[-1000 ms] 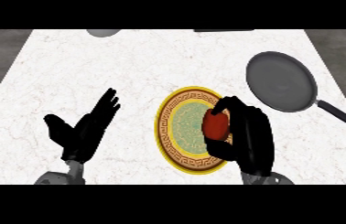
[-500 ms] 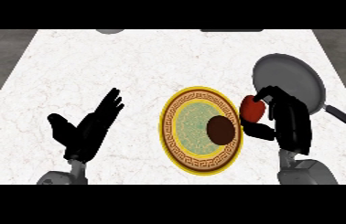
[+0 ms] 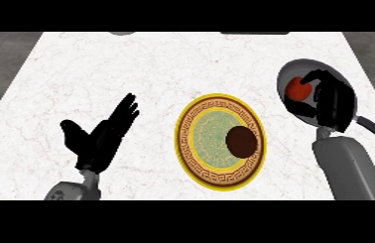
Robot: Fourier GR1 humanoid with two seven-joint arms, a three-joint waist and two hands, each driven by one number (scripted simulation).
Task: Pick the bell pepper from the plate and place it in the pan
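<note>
The red bell pepper (image 3: 299,90) is held over the grey pan (image 3: 290,77) at the counter's right side. My right hand (image 3: 330,98) is curled round the pepper, its fingers arching above and below it. The yellow-rimmed patterned plate (image 3: 219,140) lies in the middle of the counter, with a dark round patch (image 3: 241,141) on its right half. My left hand (image 3: 102,135) rests open at the lower left, fingers pointing up and to the right, well apart from the plate.
The white marble counter (image 3: 147,63) stretches up and to the left of the plate. The pan's handle (image 3: 362,122) runs off to the right behind my right forearm. Two grey objects (image 3: 121,33) peek in at the counter's far edge.
My right hand has lifted the pepper off the plate and carried it to the right, over the pan. The plate now shows only a dark patch. The left hand stays where it was.
</note>
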